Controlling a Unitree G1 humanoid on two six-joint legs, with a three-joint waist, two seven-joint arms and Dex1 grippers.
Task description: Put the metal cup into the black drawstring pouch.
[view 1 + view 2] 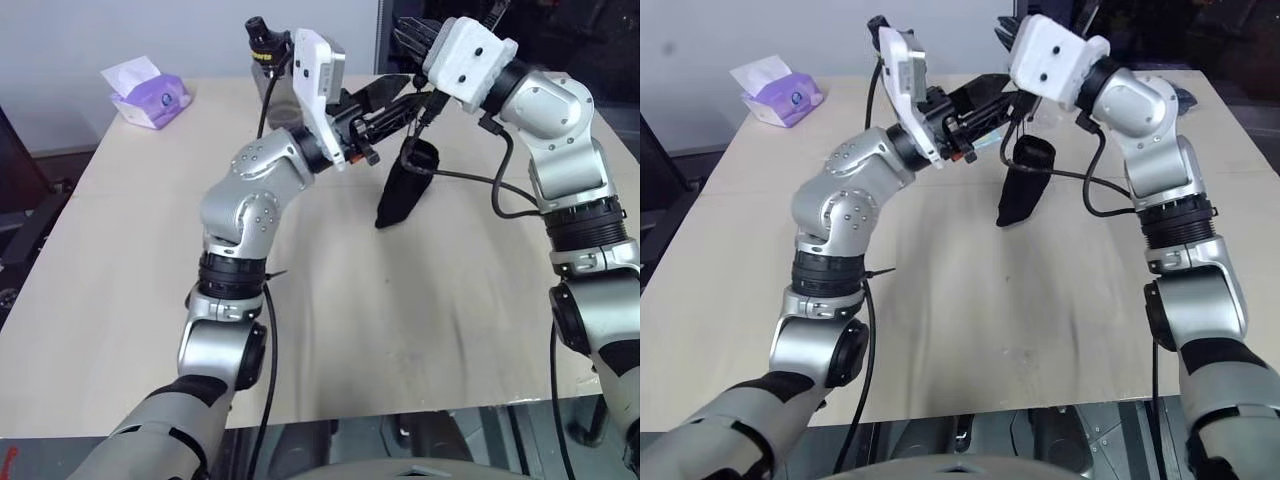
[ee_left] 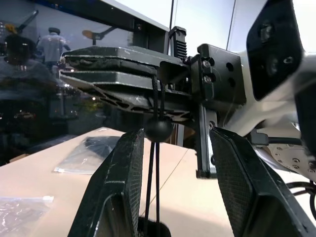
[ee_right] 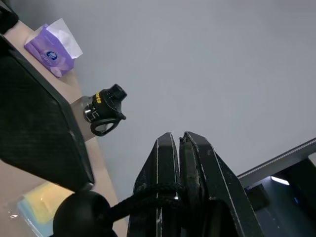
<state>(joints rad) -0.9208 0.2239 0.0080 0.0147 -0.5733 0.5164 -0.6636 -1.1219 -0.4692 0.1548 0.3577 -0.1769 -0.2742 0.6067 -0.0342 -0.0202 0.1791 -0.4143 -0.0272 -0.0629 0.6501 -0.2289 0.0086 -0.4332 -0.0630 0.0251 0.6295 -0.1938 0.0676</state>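
Above desk centre: black drawstring pouch (image 1: 405, 190) hangs by its drawcord (image 2: 153, 163).
Right gripper (image 3: 178, 148): clamped on drawcord.
Left gripper (image 2: 170, 163): half-spread, empty, astride cord.
Left to do: metal cup unseen; probably already in pouch; drawing cord shut pending.

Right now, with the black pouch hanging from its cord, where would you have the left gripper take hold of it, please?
Probably the black ball on the drawcord, above the pouch, coming in from the robot's left. The right gripper already pinches the cord, so the bag hangs with its mouth up, just below the open left gripper.
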